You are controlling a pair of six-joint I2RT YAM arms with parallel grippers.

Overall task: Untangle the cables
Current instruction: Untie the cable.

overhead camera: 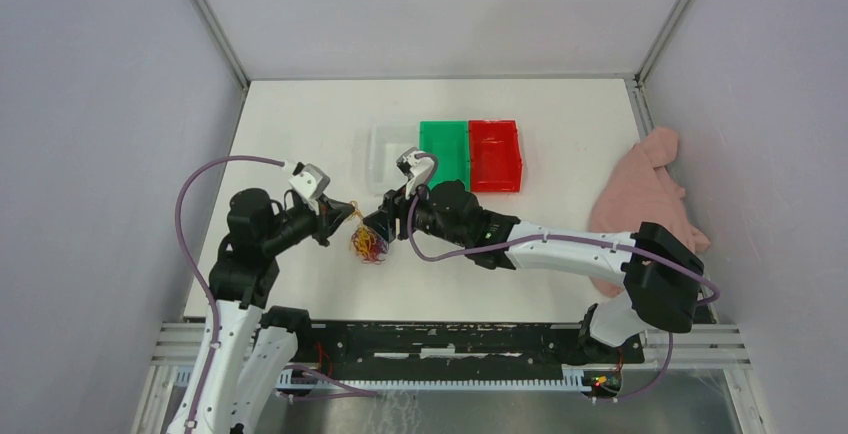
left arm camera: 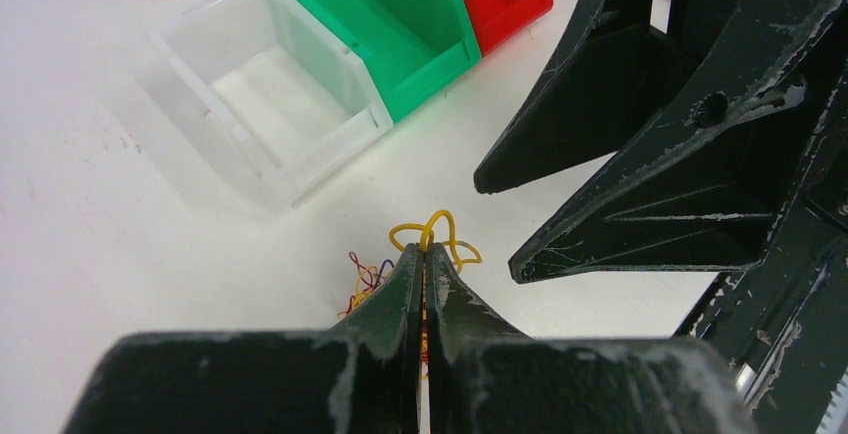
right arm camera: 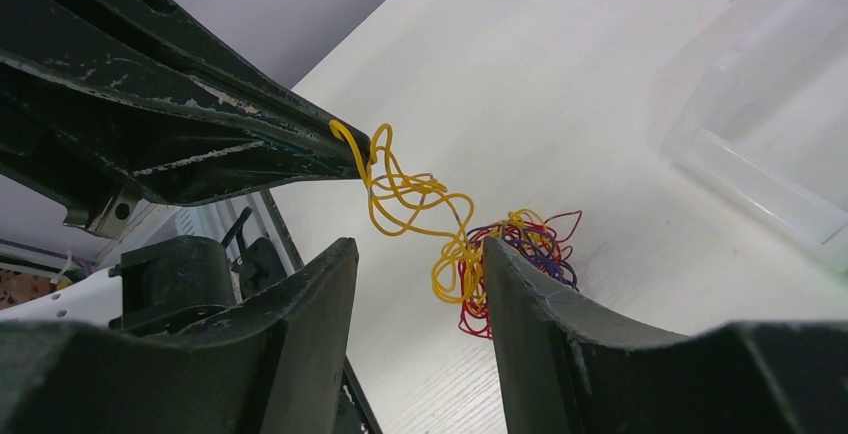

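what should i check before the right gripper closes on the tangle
1. left gripper pinching the yellow cable: ok, shut on a loop.
2. right gripper open: ok, fingers apart.
3. Strand inside the right gripper's gap: cannot tell, yellow shows there but depth is unclear.
4. red cable and purple cable free of yellow: not ok, all knotted in one clump.
5. clear bin apart from the clump: ok.

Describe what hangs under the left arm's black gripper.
A thin yellow cable, pinched in the left gripper, trails into a red-yellow-purple wire tangle; a finger of the right gripper hides its lower part.
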